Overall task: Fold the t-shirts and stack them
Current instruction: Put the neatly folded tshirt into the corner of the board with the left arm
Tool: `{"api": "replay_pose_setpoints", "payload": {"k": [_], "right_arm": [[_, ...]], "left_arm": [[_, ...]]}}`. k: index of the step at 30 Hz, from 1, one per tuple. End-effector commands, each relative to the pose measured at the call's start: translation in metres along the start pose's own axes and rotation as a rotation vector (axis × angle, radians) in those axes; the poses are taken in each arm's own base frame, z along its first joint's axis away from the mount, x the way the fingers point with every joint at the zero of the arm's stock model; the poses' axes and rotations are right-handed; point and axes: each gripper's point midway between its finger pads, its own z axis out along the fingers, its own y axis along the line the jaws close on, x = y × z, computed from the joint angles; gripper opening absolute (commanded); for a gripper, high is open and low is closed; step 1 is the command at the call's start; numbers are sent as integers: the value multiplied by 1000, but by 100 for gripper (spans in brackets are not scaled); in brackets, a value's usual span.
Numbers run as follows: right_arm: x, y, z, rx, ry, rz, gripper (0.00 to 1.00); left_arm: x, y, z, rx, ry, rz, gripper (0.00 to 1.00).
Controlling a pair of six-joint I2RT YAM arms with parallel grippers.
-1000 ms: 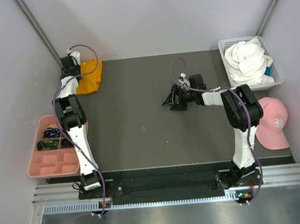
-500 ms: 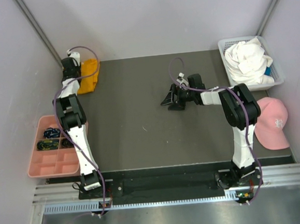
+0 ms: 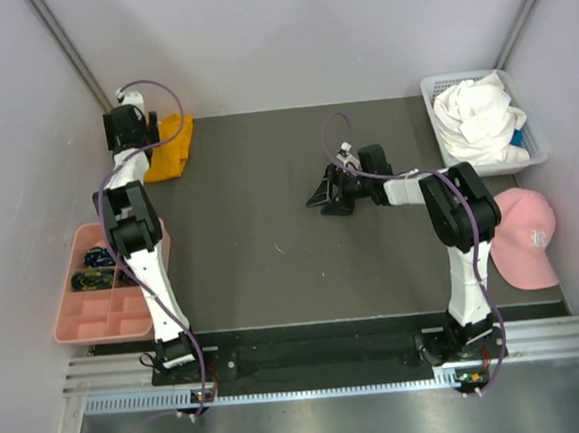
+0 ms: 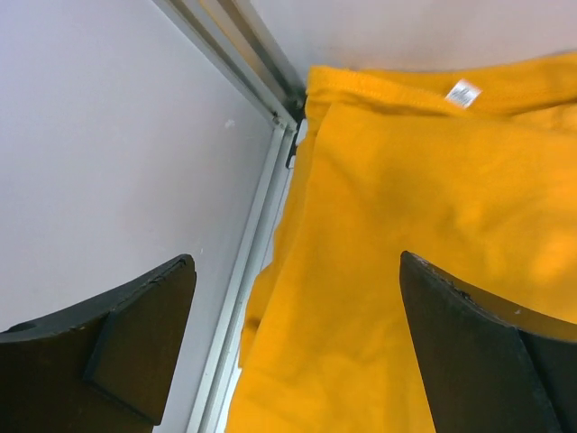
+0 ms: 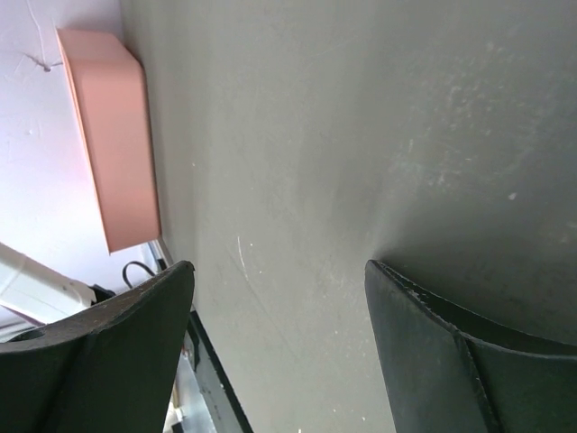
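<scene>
Left gripper (image 3: 125, 126): upper left of the overhead view, at the table's (image 3: 272, 248) far corner against the wall. The folded orange t-shirt (image 3: 172, 150) lies just under it and to its lower right, with my wrist covering the shirt's left edge.

Left wrist view: jaws spread wide, nothing between them. One finger (image 4: 135, 343) sits lower left over the pale wall and the metal frame rail (image 4: 257, 77), the other lower right over cloth. Orange t-shirt (image 4: 424, 207) fills the centre and right of the frame, folded hem along the top, small white tag (image 4: 463, 93) upper right. I cannot tell whether either fingertip touches the cloth. The shirt runs off the right and bottom edges.

Right gripper (image 3: 326, 196): centre of the overhead view, low over bare table, well apart from both shirts. Right wrist view: jaws open wide, holding nothing, dark tabletop between them. A pink tray (image 5: 108, 135) shows upper left.

White t-shirt (image 3: 477, 116): bunched, unfolded, in the white basket (image 3: 537, 155) at upper right. The heap hides its shape, and something blue peeks out at its lower right edge, too small to identify.

Pink cap (image 3: 527, 238) right of centre. Same pink tray (image 3: 102, 316) at lower left, with small dark items in it that I cannot make out.
</scene>
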Motion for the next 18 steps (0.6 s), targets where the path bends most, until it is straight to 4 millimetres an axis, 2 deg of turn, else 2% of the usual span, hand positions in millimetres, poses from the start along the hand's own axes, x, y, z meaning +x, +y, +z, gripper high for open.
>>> {"api": "replay_pose_setpoints", "payload": {"k": [1, 4, 9, 10, 11, 14, 15, 17, 18], "right_arm": [[25, -17, 6, 64, 32, 14, 77], [28, -14, 5, 60, 30, 10, 77], [31, -9, -1, 66, 19, -7, 77], [30, -5, -3, 67, 12, -21, 77], [33, -4, -5, 78, 15, -36, 77], [32, 1, -9, 106, 4, -69, 77], [33, 3, -11, 108, 1, -78, 77], [30, 12, -20, 122, -26, -118, 78], [35, 12, -24, 142, -20, -122, 78]], "left_arm": [[-94, 15, -48, 34, -198, -133, 99], [-98, 0, -59, 86, -197, -165, 99], [-91, -28, -81, 111, -179, -173, 99], [-89, -41, -91, 120, -172, -175, 99], [-95, -43, -97, 106, -190, -185, 99], [-102, -65, -118, 139, -192, -258, 99], [-105, -82, -128, 165, -192, -312, 99], [-105, -98, -149, 212, -194, -344, 99], [-111, -121, -166, 250, -206, -367, 99]]}}
